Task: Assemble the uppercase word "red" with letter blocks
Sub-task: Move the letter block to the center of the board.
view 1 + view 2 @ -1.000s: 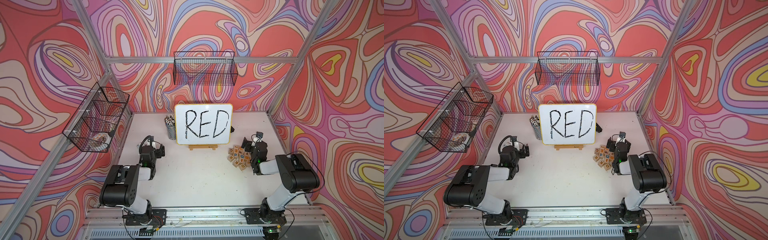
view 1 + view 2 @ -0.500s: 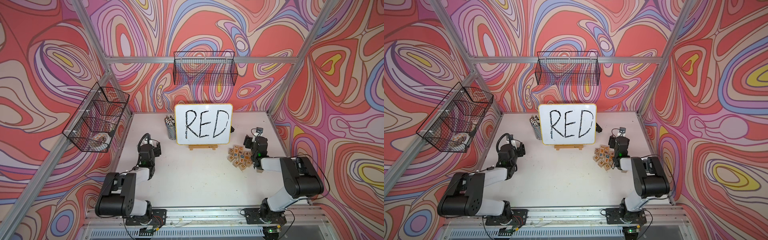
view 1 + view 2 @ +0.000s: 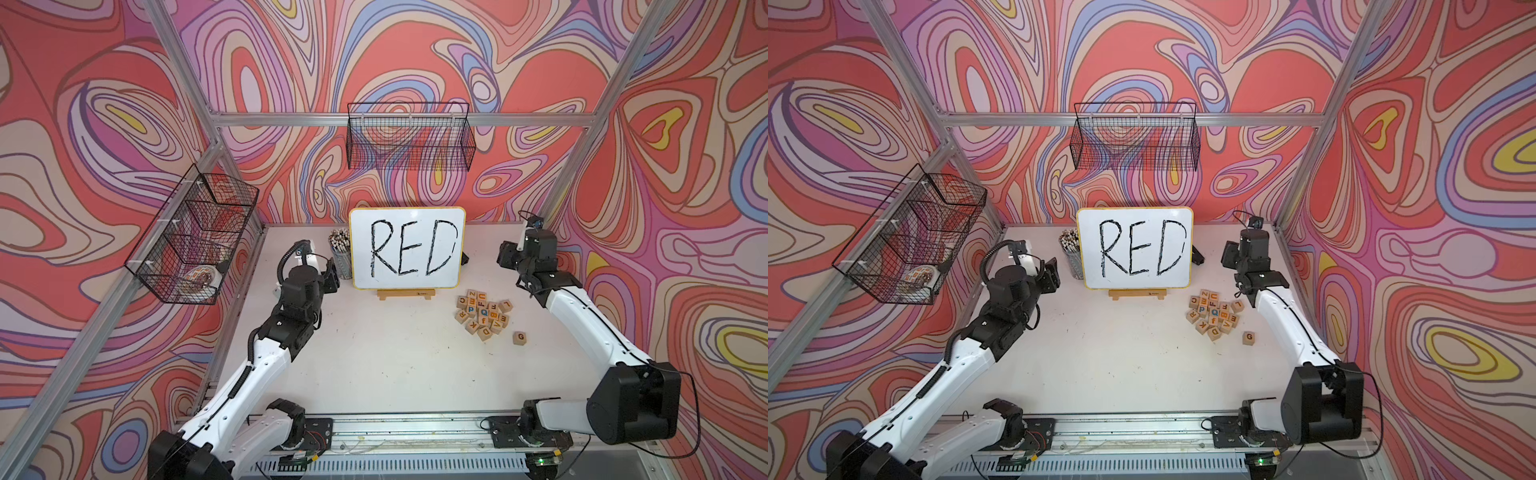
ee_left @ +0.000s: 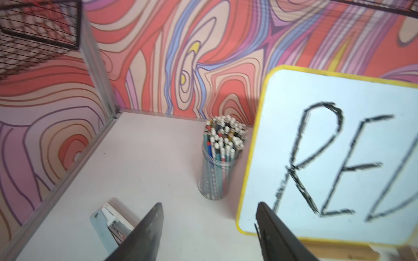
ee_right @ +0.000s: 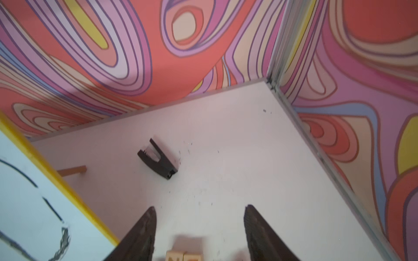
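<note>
Left gripper (image 4: 209, 204) and right gripper (image 5: 200, 207) gape (letter blocks (image 3: 482, 313) heaped).

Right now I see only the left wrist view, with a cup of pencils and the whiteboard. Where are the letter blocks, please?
Observer: The pile of letter blocks lies on the table before the whiteboard, toward the robot's right.
Operator: Is any block separate?
Observer: Yes, a G block lies alone, nearer the table's front edge than the pile.
Operator: Does the right gripper hold one?
Observer: No, the right gripper is open and grips nothing.
</note>
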Robot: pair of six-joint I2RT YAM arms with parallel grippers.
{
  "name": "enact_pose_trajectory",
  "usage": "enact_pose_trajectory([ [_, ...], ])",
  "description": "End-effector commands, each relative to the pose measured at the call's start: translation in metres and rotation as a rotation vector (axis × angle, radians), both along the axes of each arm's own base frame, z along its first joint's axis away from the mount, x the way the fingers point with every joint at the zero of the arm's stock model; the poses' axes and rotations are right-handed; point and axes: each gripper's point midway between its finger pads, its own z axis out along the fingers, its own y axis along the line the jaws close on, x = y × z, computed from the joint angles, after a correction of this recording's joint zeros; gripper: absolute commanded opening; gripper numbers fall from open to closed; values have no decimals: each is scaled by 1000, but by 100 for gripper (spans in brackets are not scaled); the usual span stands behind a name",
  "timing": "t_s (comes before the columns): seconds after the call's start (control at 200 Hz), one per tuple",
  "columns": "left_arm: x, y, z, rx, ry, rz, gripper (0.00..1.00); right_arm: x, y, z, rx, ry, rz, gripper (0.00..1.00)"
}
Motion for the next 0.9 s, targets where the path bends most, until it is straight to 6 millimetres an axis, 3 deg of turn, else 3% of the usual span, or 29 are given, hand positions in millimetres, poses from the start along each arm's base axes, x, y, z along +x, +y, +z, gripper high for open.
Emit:
enact_pose_trajectory([
  [0.0,-35,-17,-24,6,179,-100,63,-43,5,-45,62,221,-9,61],
  [0.18,-61,-24,-16,40,269,-200,62,-72,2,-73,88,329,-59,58],
  [0.336,-71,-38,-22,97,336,-322,62,-84,0,-98,99,400,-91,57],
  [0.581,-69,-57,-40,70,354,-412,62,-85,-2,-113,108,439,-122,55],
  [0.896,-75,-53,-39,63,324,-409,63,-80,-6,-137,126,484,-168,54],
])
